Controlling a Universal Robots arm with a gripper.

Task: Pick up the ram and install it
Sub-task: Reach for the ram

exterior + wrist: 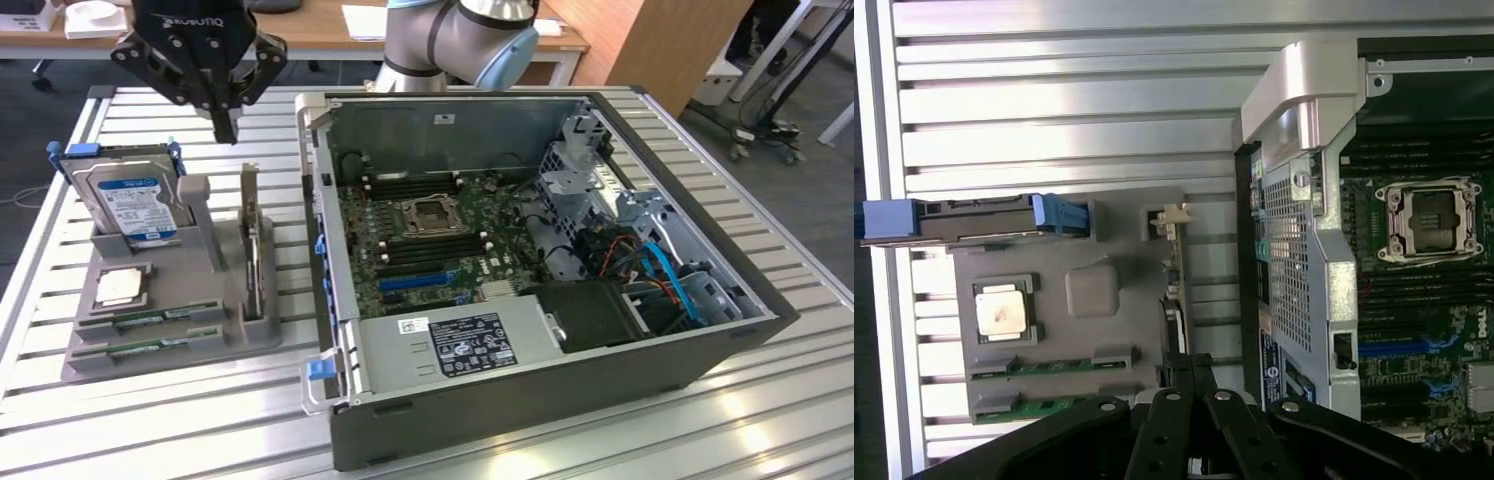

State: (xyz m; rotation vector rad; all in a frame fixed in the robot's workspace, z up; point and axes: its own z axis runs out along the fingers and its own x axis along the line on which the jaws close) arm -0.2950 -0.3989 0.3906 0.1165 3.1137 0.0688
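Jaws pressed together, pinching nothing, hanging over the grey holder [200, 200]. Ram [147, 320] lies well apart from the jaws, seated at the holder's end farthest from them. I judge pickup not begun, install outstanding.

Black pincer [224, 128], white lettering on its body. Below pincer: silver table [747, 420], ribbed in parallel slats. Plain grey holder [200, 335] below pincer. In it: silver hard drive [134, 205] with blue-and-white label and blue side rails; green ram sticks [144, 322] with dark chips. Off to pincer's side: dark grey case [534, 400]. Inside case: green motherboard [414, 250], blue slots [416, 282], blue cables [667, 285].
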